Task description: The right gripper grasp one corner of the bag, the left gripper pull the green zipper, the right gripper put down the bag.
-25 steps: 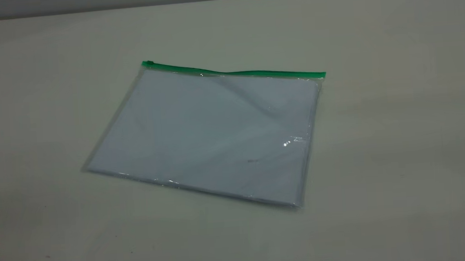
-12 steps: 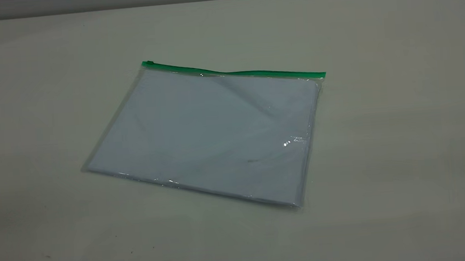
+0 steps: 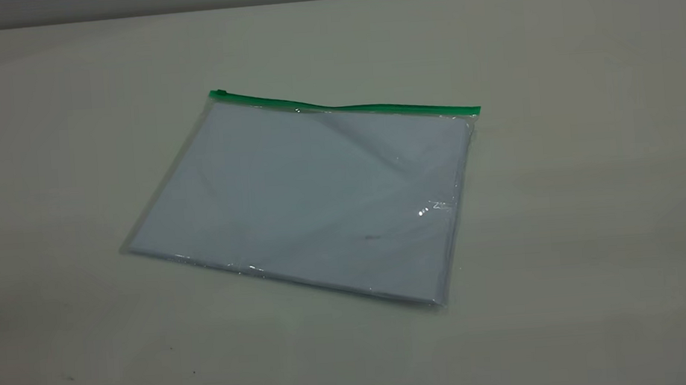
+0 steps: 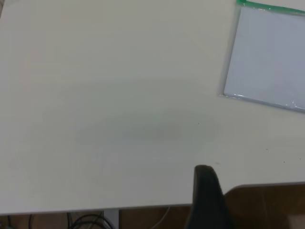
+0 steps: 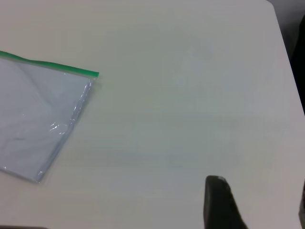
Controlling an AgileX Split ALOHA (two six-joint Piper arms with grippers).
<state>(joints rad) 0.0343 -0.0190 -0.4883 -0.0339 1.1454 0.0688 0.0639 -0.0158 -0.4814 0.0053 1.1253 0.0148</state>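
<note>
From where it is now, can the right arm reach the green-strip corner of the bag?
Probably yes: bare table lies between the right tool and the corner of the bag; nothing stands in the way.

No text, label, brand, number or sign can be read in any view. The bag [image 3: 313, 200] carries one small dark mark [image 3: 372, 237] on the white paper inside it, seen through the clear plastic in the exterior view, but it is too small to make out as letters or digits.
</note>
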